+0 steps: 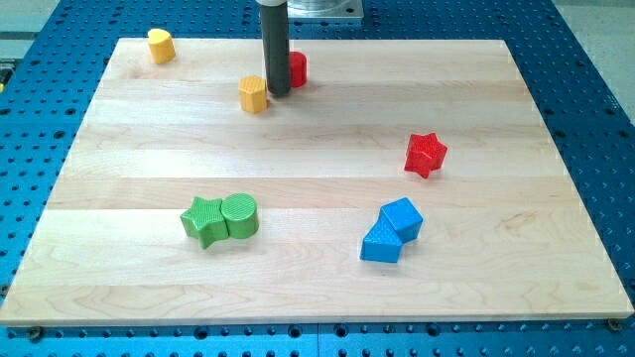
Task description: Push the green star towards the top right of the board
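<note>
One claw: bare rod tip, no jaws, holding nothing.
Green star: far below-left of claw; light, rigid, slides; push its lower-left side.

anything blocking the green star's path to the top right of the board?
Yes. The green cylinder touches the green star on its right side, so it would be shoved along. Further up-right, the red star sits near the line. My tip is far off, near the view's top.

Wood board (pale, matt); ridged green star

Wooden board carries yellow, red, green and blue blocks.
</note>
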`<move>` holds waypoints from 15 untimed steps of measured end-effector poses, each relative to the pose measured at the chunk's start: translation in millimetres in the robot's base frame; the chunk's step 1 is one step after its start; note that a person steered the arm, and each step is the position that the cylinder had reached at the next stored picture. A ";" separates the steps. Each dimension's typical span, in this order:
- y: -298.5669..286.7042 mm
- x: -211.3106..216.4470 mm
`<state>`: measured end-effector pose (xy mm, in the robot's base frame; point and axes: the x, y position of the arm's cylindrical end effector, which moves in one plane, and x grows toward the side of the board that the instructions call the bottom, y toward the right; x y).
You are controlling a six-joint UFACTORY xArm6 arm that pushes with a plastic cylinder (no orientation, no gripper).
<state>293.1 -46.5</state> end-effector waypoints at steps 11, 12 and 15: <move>-20.8 201.1; -62.6 186.8; -64.5 307.7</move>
<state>600.8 -111.0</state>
